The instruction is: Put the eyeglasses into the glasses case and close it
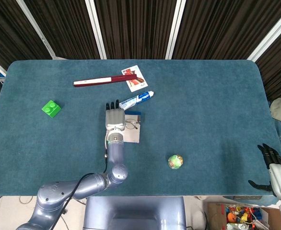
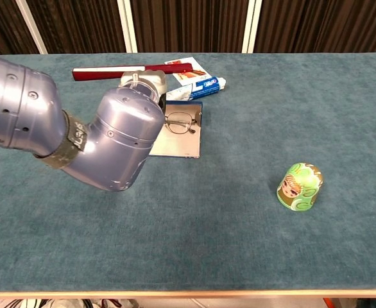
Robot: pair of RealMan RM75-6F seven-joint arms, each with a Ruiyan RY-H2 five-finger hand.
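The eyeglasses (image 1: 131,125) (image 2: 179,122) lie folded on the open glasses case (image 1: 133,136) (image 2: 179,145), a flat grey panel with a blue edge at its far side. My left hand (image 1: 114,118) (image 2: 143,82) hovers over the case's left edge and the left half of the glasses, its fingers stretched out towards the far side and holding nothing. The left forearm hides the case's left part in the chest view. My right hand (image 1: 275,167) hangs open beyond the table's near right corner, far from the case.
A toothpaste tube (image 1: 137,99) (image 2: 201,86) lies just beyond the case. Behind it are a picture card (image 1: 136,78) (image 2: 185,67) and a long red stick (image 1: 104,80) (image 2: 130,72). A green block (image 1: 51,108) sits at the left, a green painted doll (image 1: 175,161) (image 2: 299,187) at the near right.
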